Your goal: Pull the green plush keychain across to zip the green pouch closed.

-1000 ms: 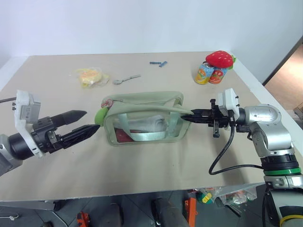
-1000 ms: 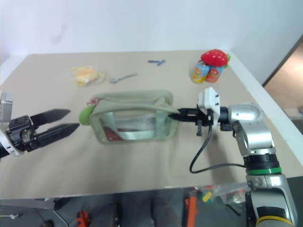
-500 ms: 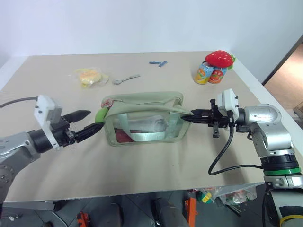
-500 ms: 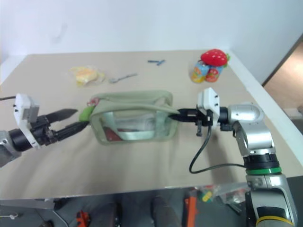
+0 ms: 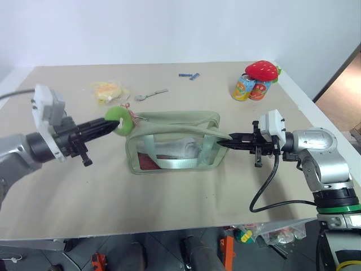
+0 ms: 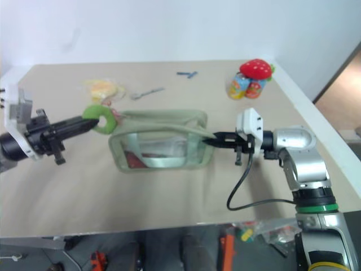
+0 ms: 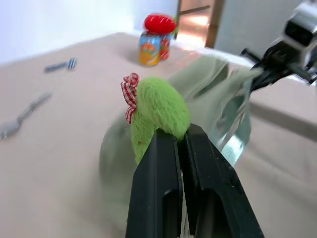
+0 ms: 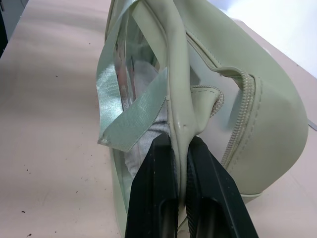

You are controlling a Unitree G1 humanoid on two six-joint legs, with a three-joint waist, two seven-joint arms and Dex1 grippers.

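My left claw point(image 5: 107, 125) pinches the keychain point(image 5: 120, 120); the pouch point(image 5: 175, 148) stretches toward three o'clock, apparently anchored by my right claw point(image 5: 223, 143).

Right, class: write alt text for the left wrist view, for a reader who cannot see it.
The left hand is shut on the keychain, a fuzzy green ring with a red checked bow. Behind it lies the pouch, with the right hand at its far end.
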